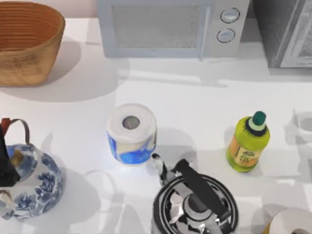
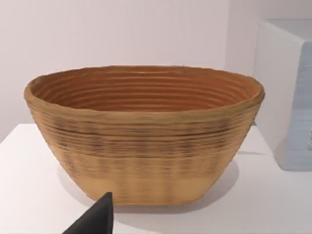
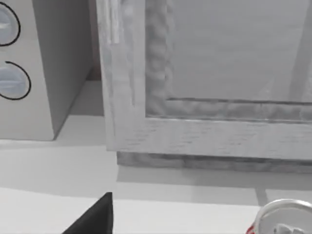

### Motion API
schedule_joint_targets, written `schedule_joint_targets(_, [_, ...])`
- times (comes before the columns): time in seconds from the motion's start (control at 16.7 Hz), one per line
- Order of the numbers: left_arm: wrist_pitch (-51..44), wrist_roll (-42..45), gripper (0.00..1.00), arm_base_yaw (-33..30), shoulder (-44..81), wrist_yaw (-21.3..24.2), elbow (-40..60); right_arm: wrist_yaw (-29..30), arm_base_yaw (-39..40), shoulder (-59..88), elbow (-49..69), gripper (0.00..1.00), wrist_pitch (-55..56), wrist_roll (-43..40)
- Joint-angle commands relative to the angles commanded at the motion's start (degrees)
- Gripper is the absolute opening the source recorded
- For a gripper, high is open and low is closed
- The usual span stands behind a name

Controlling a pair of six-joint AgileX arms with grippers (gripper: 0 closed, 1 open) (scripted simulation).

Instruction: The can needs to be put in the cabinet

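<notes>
The can [image 3: 285,218] shows as a silver top with a red side, standing on the white table close to my right gripper [image 3: 95,218], of which a black tip is in the right wrist view. The grey cabinet [image 1: 285,34] stands at the table's back right corner, and its framed front panel [image 3: 219,97] rises just beyond the can. My left gripper [image 2: 95,218] is at the table's left side, facing the wicker basket [image 2: 146,136]. A dark part of the left arm [image 1: 6,168] hangs over the blue-and-white teapot [image 1: 27,187].
A microwave [image 1: 170,27] stands at the back centre, left of the cabinet. A tissue roll [image 1: 131,132], a green bottle [image 1: 247,144] and a black-and-chrome kettle [image 1: 195,204] occupy the middle and front. A round white-topped object [image 1: 292,223] sits at the front right corner.
</notes>
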Motion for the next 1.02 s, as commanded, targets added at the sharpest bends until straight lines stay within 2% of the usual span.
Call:
schedule_joint_targets(0.24, [0.0, 0.0, 1.0, 0.0, 0.0, 0.0, 0.0, -1.6, -2.2, 18.7, 2.0, 1.0, 15.0, -0.2])
schedule_joint_targets(0.48, [0.0, 0.0, 1.0, 0.0, 0.0, 0.0, 0.0, -2.3, -4.5, 31.4, 2.9, 1.0, 25.5, -0.4])
schedule_joint_targets(0.66, [0.0, 0.0, 1.0, 0.0, 0.0, 0.0, 0.0, -2.4, -5.8, 35.5, 2.8, 1.0, 29.0, -0.5])
schedule_joint_targets(1.02, [0.0, 0.0, 1.0, 0.0, 0.0, 0.0, 0.0, -2.2, -5.5, 35.6, 2.7, 1.0, 29.1, -0.5])
